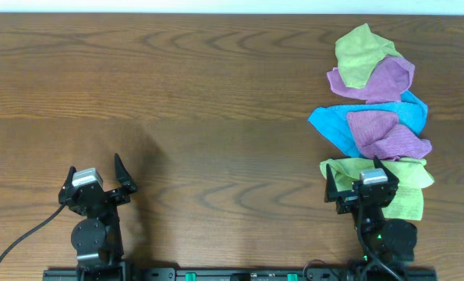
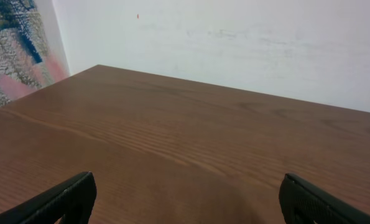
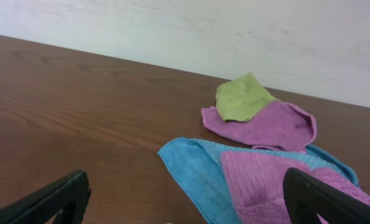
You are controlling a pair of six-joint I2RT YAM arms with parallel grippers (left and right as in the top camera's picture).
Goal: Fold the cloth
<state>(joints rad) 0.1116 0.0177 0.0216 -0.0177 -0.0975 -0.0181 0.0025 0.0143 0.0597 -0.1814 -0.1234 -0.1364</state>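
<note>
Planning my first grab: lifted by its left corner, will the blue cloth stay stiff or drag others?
Likely floppy: the blue cloth lies limp and creased. It would probably drag the purple cloth lying on it. Seems thin, so light.

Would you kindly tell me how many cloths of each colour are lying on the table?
Green cloths: 2
Purple cloths: 2
Blue cloth: 1
Total: 5

A blue cloth (image 1: pixel 331 125) lies crumpled, a purple cloth (image 1: pixel 387 134) bunched on it. Beyond the blue cloth, a second purple cloth (image 1: pixel 381 81) lies under a green cloth (image 1: pixel 358 53); nearer, another green cloth (image 1: pixel 409 191).
</note>
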